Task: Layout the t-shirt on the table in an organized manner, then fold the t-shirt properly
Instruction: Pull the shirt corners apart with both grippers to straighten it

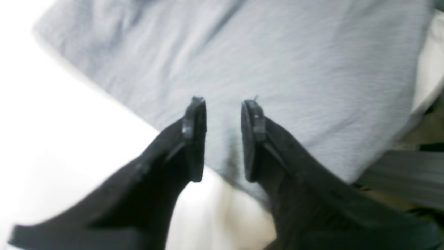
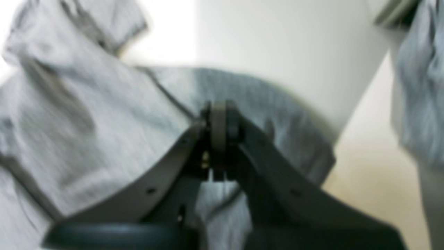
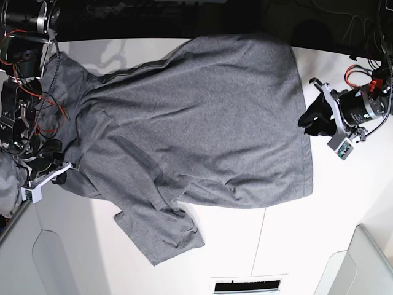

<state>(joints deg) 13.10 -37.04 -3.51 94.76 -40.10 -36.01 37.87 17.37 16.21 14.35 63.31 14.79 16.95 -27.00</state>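
Lying across one table [image 3: 307, 246], one t-shirt [image 3: 202, 123] is pinched by the right hand [image 2: 219, 121]; left hand [image 1: 223, 139] parted.

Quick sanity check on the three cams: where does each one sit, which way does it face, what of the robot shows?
Left wrist: behind the left tool, looking past its parted fingers at the t-shirt edge on the white table.
Right wrist: behind the right tool, shut on bunched shirt cloth.
Base: overhead, facing down; the shirt is spread out, with both arms at opposite ends.
Shared: all three see the shirt; base shows both tools.
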